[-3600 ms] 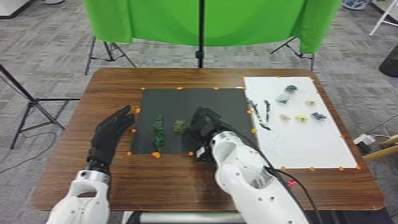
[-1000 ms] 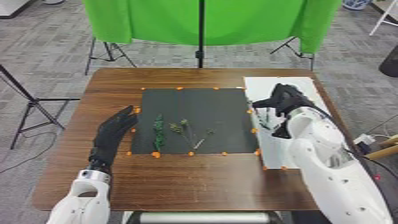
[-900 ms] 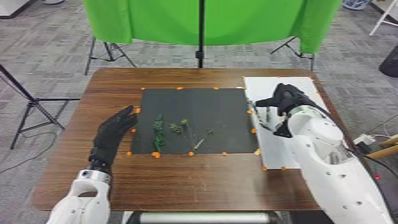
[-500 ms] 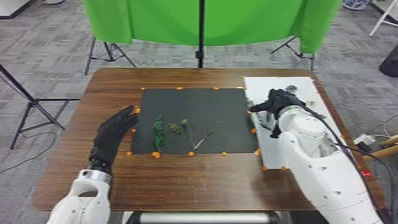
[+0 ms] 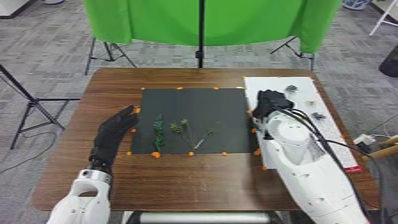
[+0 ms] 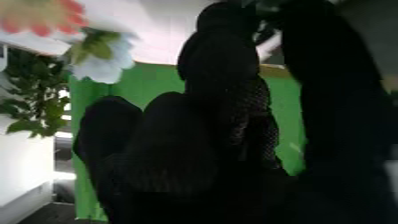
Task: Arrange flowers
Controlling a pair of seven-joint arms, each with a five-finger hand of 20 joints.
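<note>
Sprigs [image 5: 176, 128], feathery, on matte black sheet [image 5: 195, 100]

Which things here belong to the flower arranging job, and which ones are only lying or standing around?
Job:
- leafy green stem and small sprigs
- black sheet under them
- white sheet
- flower heads on the white sheet
- right hand

Just around:
- green cloth
- black stands
</note>
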